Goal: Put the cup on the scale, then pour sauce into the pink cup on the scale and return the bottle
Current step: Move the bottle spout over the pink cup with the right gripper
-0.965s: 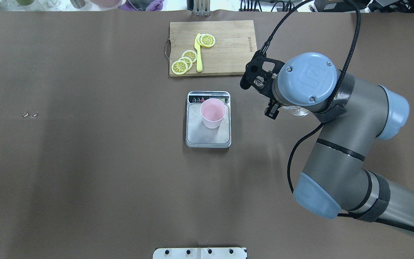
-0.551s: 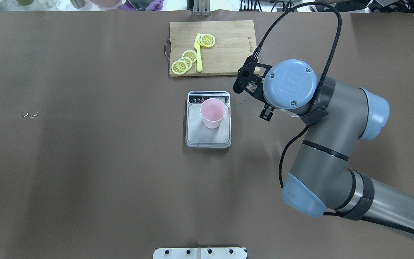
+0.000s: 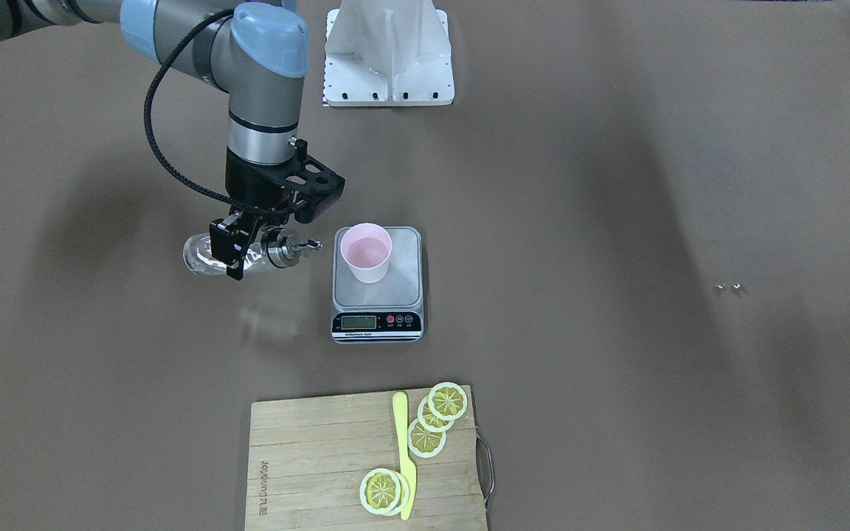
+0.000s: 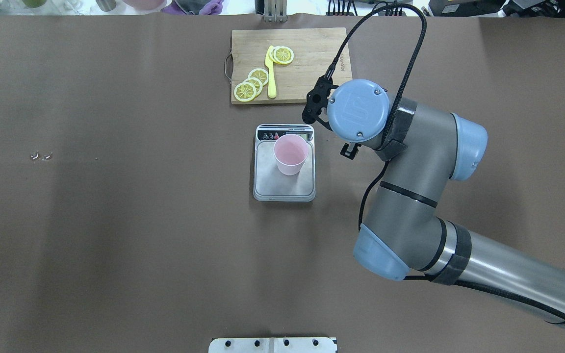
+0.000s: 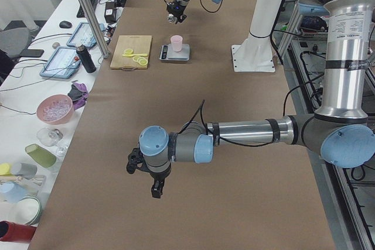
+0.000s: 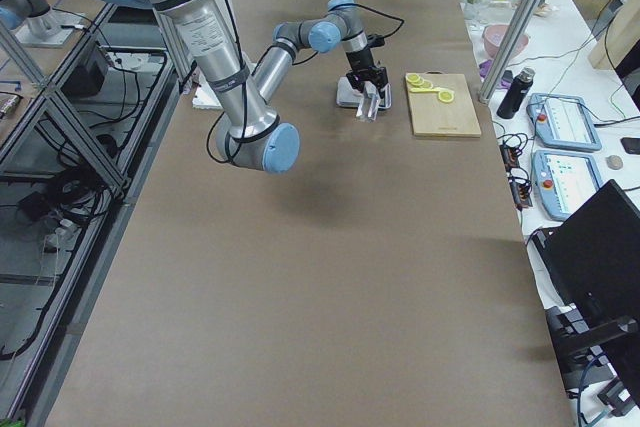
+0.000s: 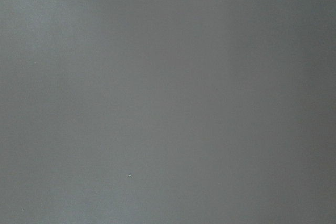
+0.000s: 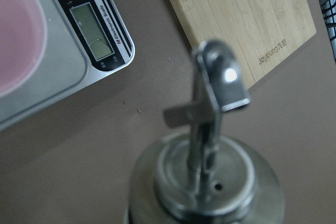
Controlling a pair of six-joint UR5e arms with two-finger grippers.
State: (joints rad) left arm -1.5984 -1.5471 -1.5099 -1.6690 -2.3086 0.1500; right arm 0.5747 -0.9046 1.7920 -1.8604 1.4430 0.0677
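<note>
The right gripper (image 3: 248,247) pinched the clear glass bottle (image 3: 200,257) level above the brown table (image 3: 617,221), its metal spout (image 3: 308,243) aimed at the pink cup (image 3: 366,254) standing on the scale (image 3: 404,284) just beside it, while the left gripper (image 5: 154,189) hung well apart, whether spread or pressed together I could not tell.

Left pincer (image 5: 156,190), empty

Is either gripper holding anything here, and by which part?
The right gripper holds the bottle sideways, clamped across its glass body just behind the metal collar, with the spout toward the cup. The left gripper holds nothing.
</note>
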